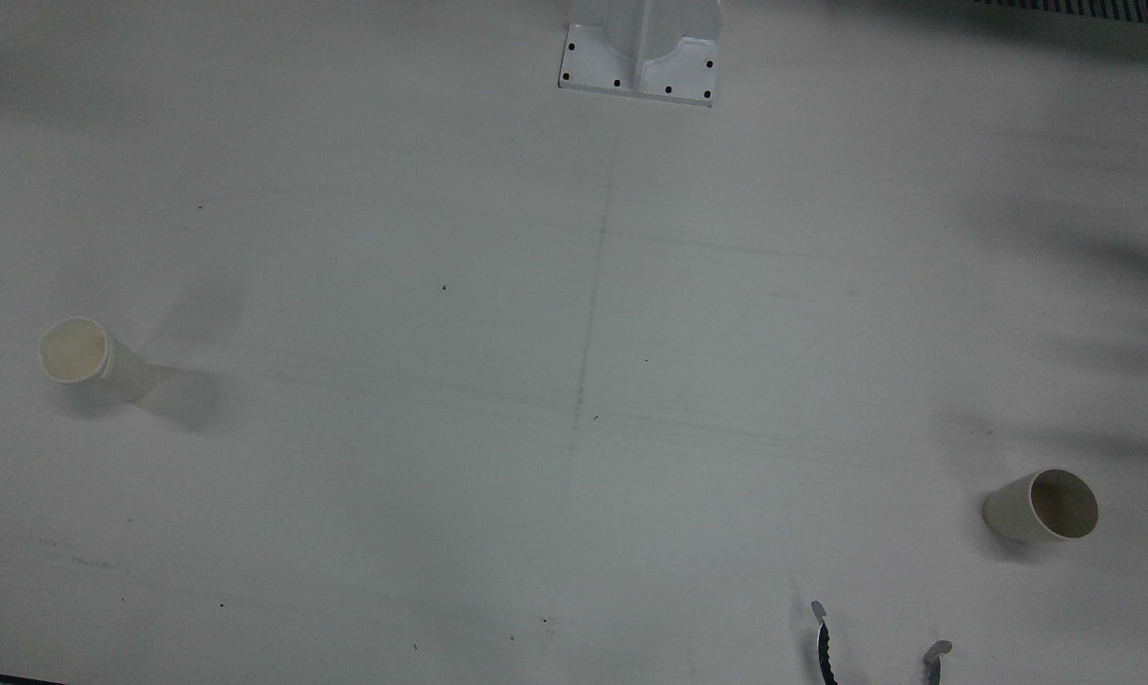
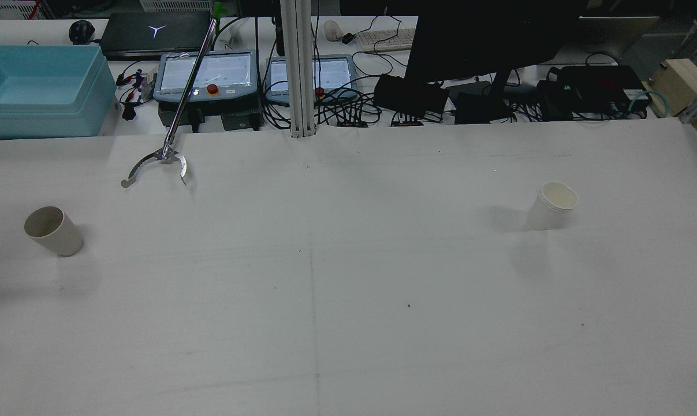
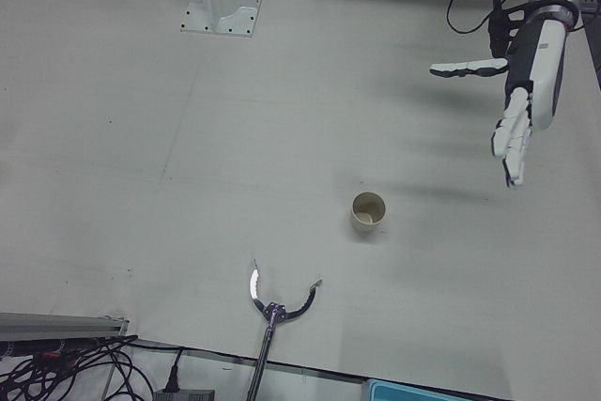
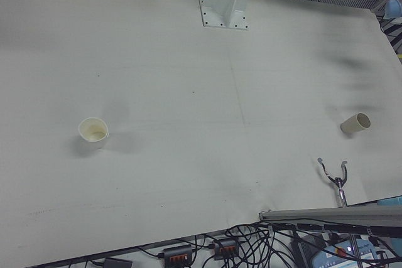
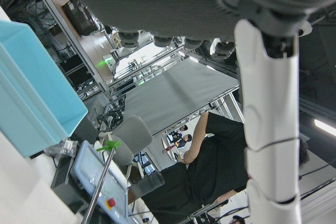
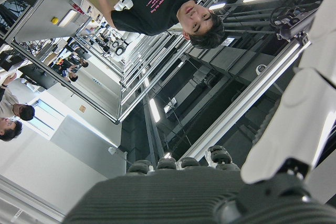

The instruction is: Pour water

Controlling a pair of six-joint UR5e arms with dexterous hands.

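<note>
A beige cup (image 2: 53,231) stands on the white table on my left side, also seen in the left-front view (image 3: 368,212) and the front view (image 1: 1044,506). On my right side stands a white paper cup (image 2: 550,205), which the right-front view (image 4: 94,132) shows too. My left hand (image 3: 521,100) hangs open high above the table, fingers spread, well apart from the beige cup. Only its own camera shows my right hand (image 6: 210,198): palm and one stretched finger (image 6: 294,135) face the ceiling, with nothing held.
A metal grabber claw (image 2: 157,164) on a long rod rests on the table near the beige cup. An arm pedestal (image 1: 640,57) stands at the robot's edge. A blue bin (image 2: 36,86), teach pendants (image 2: 209,72) and cables lie beyond the far edge.
</note>
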